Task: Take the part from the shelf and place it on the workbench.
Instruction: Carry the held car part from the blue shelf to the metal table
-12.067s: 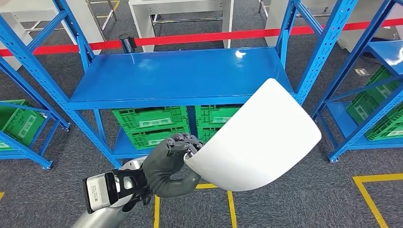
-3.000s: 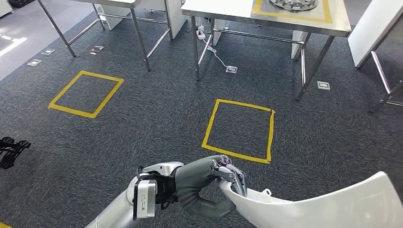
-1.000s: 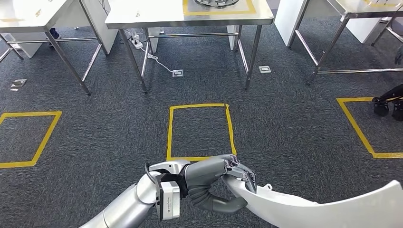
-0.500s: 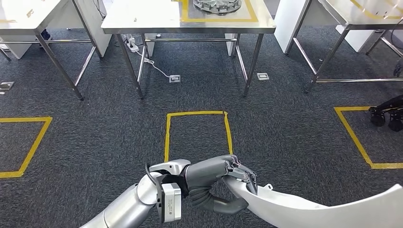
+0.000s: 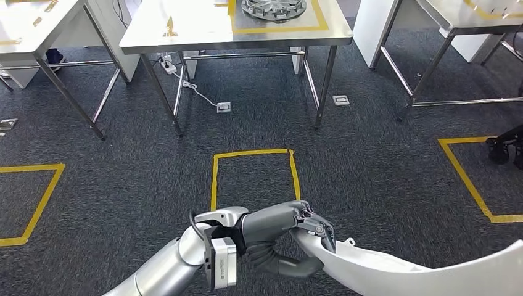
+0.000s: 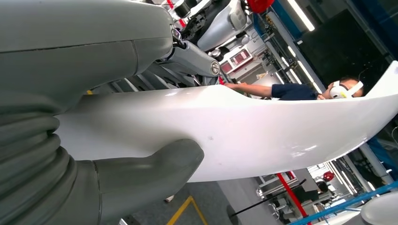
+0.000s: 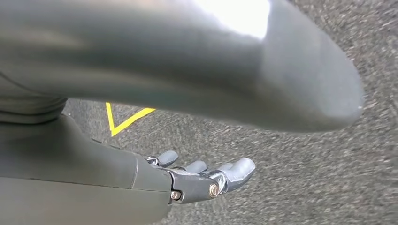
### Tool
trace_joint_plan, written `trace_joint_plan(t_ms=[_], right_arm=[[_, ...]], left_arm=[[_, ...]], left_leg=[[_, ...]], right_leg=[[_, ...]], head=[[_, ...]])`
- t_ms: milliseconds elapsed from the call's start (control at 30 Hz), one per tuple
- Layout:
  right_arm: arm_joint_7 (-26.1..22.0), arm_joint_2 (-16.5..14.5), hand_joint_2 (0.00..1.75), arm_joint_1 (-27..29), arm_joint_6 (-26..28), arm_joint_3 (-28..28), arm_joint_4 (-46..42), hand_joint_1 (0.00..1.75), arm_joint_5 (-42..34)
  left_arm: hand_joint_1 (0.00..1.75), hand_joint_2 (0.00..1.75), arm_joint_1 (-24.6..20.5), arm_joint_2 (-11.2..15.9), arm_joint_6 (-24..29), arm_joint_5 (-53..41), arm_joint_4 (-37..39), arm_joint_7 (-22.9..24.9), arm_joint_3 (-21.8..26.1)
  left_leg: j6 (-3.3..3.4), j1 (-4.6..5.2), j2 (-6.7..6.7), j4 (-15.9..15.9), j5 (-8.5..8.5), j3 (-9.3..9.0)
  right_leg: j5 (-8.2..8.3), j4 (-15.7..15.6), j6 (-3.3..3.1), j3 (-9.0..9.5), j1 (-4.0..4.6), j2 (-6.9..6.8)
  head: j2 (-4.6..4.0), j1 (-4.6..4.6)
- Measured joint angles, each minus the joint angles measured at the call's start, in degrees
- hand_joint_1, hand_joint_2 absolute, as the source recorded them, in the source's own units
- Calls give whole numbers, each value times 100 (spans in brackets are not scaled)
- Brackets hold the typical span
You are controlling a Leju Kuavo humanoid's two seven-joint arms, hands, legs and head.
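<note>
The left hand (image 5: 290,237) grips one white curved part (image 5: 425,274) by its near end: the fingers (image 5: 314,225) lie over the upper edge and the thumb (image 5: 293,266) presses from below. The part is held in the air above the carpet (image 5: 370,166), extending toward the robot's right and out of the head view at the lower right corner. In the left wrist view the thumb (image 6: 145,173) sits against the smooth white face of the part (image 6: 263,131).

The right hand (image 7: 202,180) holds nothing; its fingers are extended and slightly apart, over carpet. How wide it stands is hard to judge, as the thumb blurs across most of that view.

Three steel tables are in the head view: a centre workbench (image 5: 185,31) ahead, one at the left (image 5: 24,31) and one at the right (image 5: 469,18). The workbench carries one round metal disc (image 5: 273,7) inside a yellow tape frame. Three yellow tape squares mark the carpet: one (image 5: 253,179) directly ahead of the left hand, one at the left (image 5: 31,197) and one at the right (image 5: 475,185). One person (image 6: 300,90) shows beyond the part in the left wrist view.
</note>
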State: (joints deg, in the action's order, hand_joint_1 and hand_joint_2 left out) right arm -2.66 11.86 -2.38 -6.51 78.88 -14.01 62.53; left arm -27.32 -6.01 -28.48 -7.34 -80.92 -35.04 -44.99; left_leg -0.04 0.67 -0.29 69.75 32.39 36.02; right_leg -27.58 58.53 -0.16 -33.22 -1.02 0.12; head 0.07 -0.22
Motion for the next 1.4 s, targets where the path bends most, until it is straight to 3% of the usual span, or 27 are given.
trace_joint_plan(t_ms=[67,100,133,200,267,400,467,567,600,633,700,767,833,933,1000,1067,1100,1133,1167,1233,1267,1300,1400], right_arm=[[4,-1,0,5,0,0,0,0,0],[5,-2,0,7,0,0,0,0,0],[5,-2,0,7,0,0,0,0,1],[-2,-8,0,3,-2,0,1,0,4],[-9,-16,0,-7,-8,0,4,0,9],[-10,-17,0,-48,-21,0,7,0,28],[-10,-13,0,-66,-21,0,7,0,35],[-3,-10,0,-56,-22,0,8,0,36],[-1,-11,0,-52,-24,0,8,0,37],[-3,-12,0,-50,-26,0,9,0,39],[-12,-9,0,-51,-27,0,9,0,45],[-20,-10,0,-55,-31,0,9,0,55],[-30,-16,0,-53,-36,0,9,0,65],[-40,-20,0,-50,-37,0,9,0,71],[-42,-22,0,-51,-38,0,9,0,72],[-39,-26,0,-51,-42,0,9,0,76],[-38,-27,0,-50,-46,0,9,0,80],[-37,-27,0,-49,-49,0,9,0,84],[-37,-27,0,-49,-51,0,9,0,86],[-36,-29,0,-52,-56,0,9,0,87],[-35,-30,0,-54,-60,0,9,0,87],[-34,-31,0,-55,-65,0,9,0,88],[-34,-32,0,-62,-70,0,9,0,90]], left_arm=[[175,175,11,11,2,0,22,3,-2],[175,175,14,16,2,0,31,4,-3],[175,175,13,19,2,0,36,4,-3],[175,175,6,24,3,0,42,4,-4],[175,175,-2,33,5,7,61,6,-8],[175,175,-40,22,7,26,84,7,-14],[175,175,-71,1,7,31,87,7,-15],[175,175,-79,-9,7,33,113,11,-16],[175,175,-76,-9,7,33,121,12,-16],[175,175,-75,-9,7,33,126,13,-16],[175,175,-76,-9,7,34,124,14,-16],[175,175,-79,-9,8,35,116,15,-17],[175,175,-80,-9,12,36,102,16,-19],[175,175,-84,-7,16,37,72,16,-24],[175,175,-83,3,17,40,61,16,-29],[175,175,-72,27,18,43,65,18,-34],[175,175,-68,42,19,44,67,21,-36],[175,175,-66,53,20,44,69,23,-36],[175,175,-67,60,22,44,69,25,-37],[175,175,-73,63,24,44,67,26,-39],[175,175,-76,64,25,44,67,25,-42],[175,175,-78,64,26,44,67,25,-44],[175,175,-79,61,31,45,63,27,-48]], left_leg=[[-20,-11,0,497,222,423],[-16,-12,0,508,214,520],[2,-12,0,326,78,520],[75,6,-2,-399,-474,346],[136,37,-9,-906,-797,196],[211,43,-17,-1025,-836,72],[266,18,-10,-1096,-809,-9],[312,17,-9,-1104,-720,-80],[312,17,-12,-1096,-684,-110],[306,16,-15,-1086,-645,-148],[275,14,-17,-1066,-560,-239],[215,33,-25,-1049,-486,-298],[151,49,-32,-1057,-444,-320],[53,37,-25,-952,-343,-302],[-10,13,-17,-402,-71,-46],[-43,-12,-14,351,212,368],[-49,-21,-13,557,229,506],[-47,-26,-12,547,130,540],[-35,-29,-11,313,-68,462],[10,-23,-8,-473,-494,129],[36,-19,-6,-783,-612,-8],[63,-10,-6,-958,-650,-86],[158,4,-17,-1049,-621,-138]], right_leg=[[-103,1,-7,115,1,5],[-155,1,-5,182,3,10],[-210,1,-1,259,6,15],[-321,1,15,404,16,21],[-416,4,67,486,24,38],[-551,13,215,561,3,41],[-703,370,276,378,-9,22],[-957,1405,353,-359,-19,13],[-882,1537,367,-532,-25,13],[-691,1450,375,-592,-33,12],[-152,773,375,-419,-49,5],[114,191,318,-202,-29,0],[95,64,229,-146,5,4],[85,34,111,-102,-23,4],[70,16,47,-58,-39,-2],[39,18,21,-26,-36,-3],[21,19,20,-9,-36,-1],[1,21,27,15,-36,3],[-23,22,38,48,-36,8],[-80,28,75,117,-28,15],[-109,32,104,139,-19,18],[-134,32,138,150,-12,19],[-176,2,250,186,-26,14]], head=[[0,-7],[0,-11],[0,-16],[0,-24],[0,-30],[0,-36],[0,-24],[0,-2],[0,2],[0,4],[0,11],[0,17],[0,16],[0,4],[0,-15],[0,-28],[0,-30],[0,-33],[0,-36],[0,-43],[0,-45],[0,-46],[0,-47]])
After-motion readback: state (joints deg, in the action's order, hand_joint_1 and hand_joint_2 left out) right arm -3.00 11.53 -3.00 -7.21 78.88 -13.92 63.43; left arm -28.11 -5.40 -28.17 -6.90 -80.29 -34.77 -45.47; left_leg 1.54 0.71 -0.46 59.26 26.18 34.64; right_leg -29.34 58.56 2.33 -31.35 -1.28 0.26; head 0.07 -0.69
